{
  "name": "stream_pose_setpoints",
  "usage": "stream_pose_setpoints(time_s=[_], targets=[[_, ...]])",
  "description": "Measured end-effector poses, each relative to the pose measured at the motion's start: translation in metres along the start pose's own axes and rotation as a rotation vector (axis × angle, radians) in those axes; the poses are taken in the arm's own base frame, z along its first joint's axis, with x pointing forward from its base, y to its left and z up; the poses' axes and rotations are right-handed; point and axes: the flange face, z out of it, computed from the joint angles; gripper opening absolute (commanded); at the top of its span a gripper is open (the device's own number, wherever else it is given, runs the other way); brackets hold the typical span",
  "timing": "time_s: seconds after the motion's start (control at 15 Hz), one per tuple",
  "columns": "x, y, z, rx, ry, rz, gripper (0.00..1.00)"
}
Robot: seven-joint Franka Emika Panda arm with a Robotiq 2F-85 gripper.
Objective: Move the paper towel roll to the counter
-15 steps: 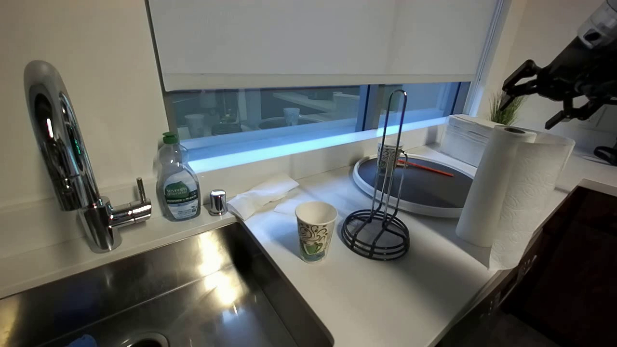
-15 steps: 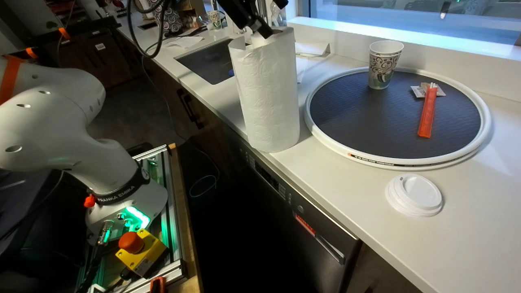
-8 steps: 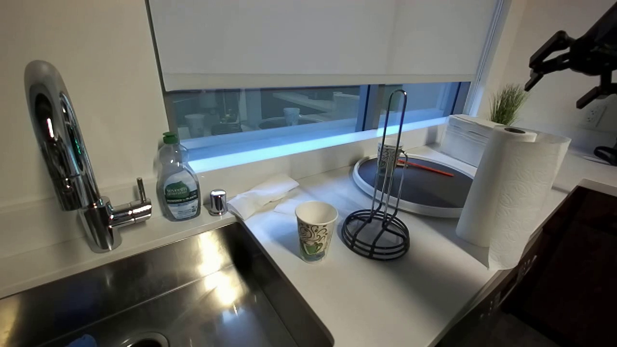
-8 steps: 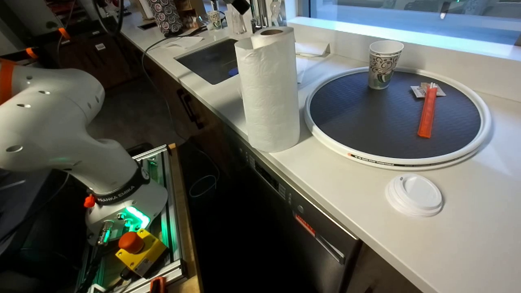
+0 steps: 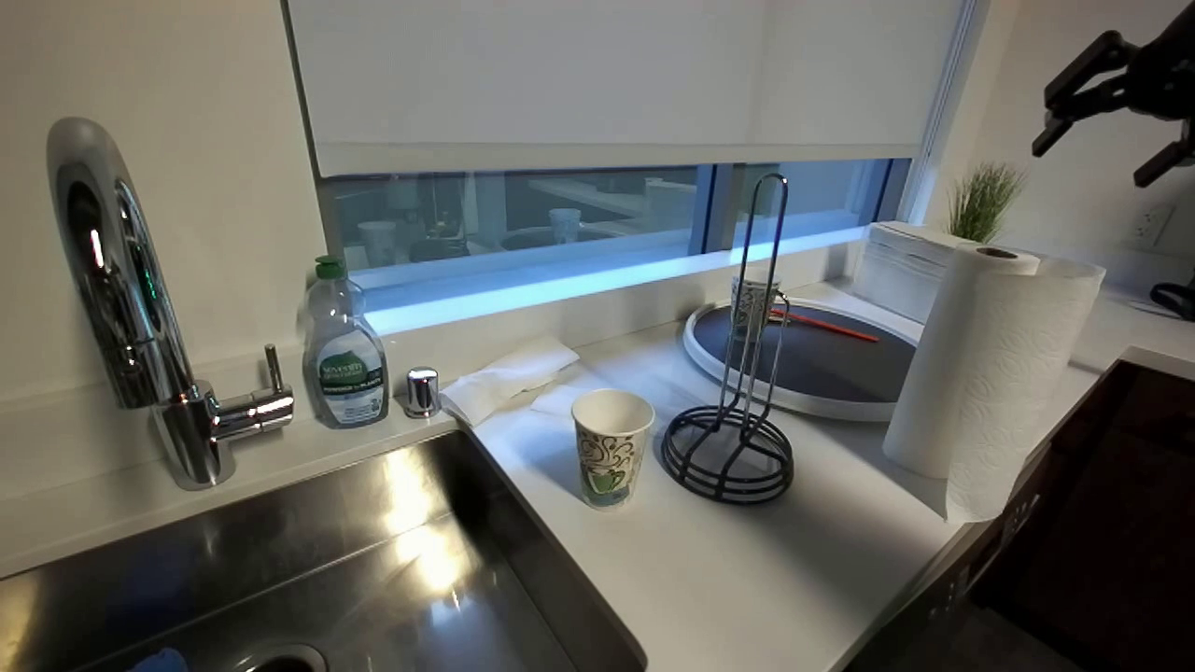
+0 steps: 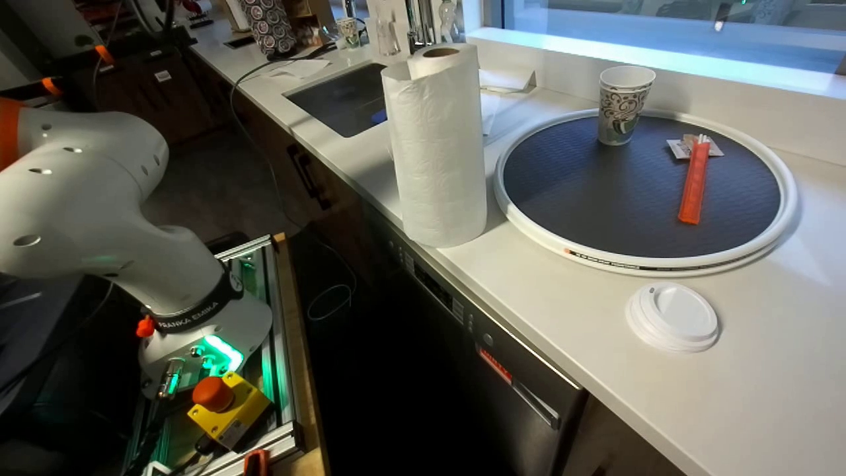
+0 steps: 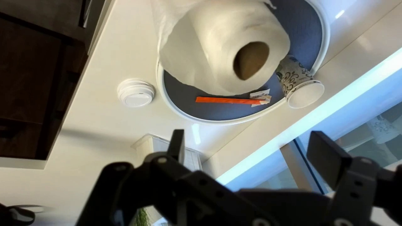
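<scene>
Currently, paper towel roll (image 6: 436, 155): on its end on the desk (image 6: 535, 294), near the front edge (image 6: 515, 324) and just beside the round tray (image 6: 588, 205); off the black wire holder (image 5: 747, 435), so I judge the move as good as done.
Tool (image 5: 1092, 161): jaws spread well apart with nothing between them, raised above the roll and not touching it.
Loose sheet (image 5: 1032, 392): flares out from the roll toward the front edge; if the tool snagged it, paper would probably unwind or pull the roll over.
Front edge: the likeliest trouble, in my view; a tall, light-looking cylinder so near the drop could go to the floor after one low swing of the arm (image 6: 99, 192).
Tray cup (image 6: 624, 109): would likely be knocked if the roll fell inward instead.
Sink-side cup (image 5: 613, 457): close to the wire holder, and easily tipped, I expect, should the arm reach low there.
Desk: smooth and white, also carrying a stack of white lids (image 6: 671, 320) and a white paper sheet (image 5: 513, 378); what looks like a dishwasher (image 6: 509, 423) sits below.
Room: kitchen-like, with a steel sink (image 5: 280, 551), chrome tap (image 5: 126, 308), soap bottle (image 5: 348, 373) and a window (image 5: 523, 233) under a partly lowered blind (image 5: 607, 84); a white box (image 5: 896, 275) and a green plant (image 5: 988, 201) show beyond the tray; a yellow stop box (image 6: 244, 404) sits by the arm's white base (image 6: 205, 344).
</scene>
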Motion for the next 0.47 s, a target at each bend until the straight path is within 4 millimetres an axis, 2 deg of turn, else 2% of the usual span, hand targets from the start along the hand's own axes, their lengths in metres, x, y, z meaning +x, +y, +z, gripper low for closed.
stream_pose_setpoints(time_s=[0.47], targets=[[-0.0022, -0.0047, -0.0038, 0.011, -0.011, -0.060, 1.00]])
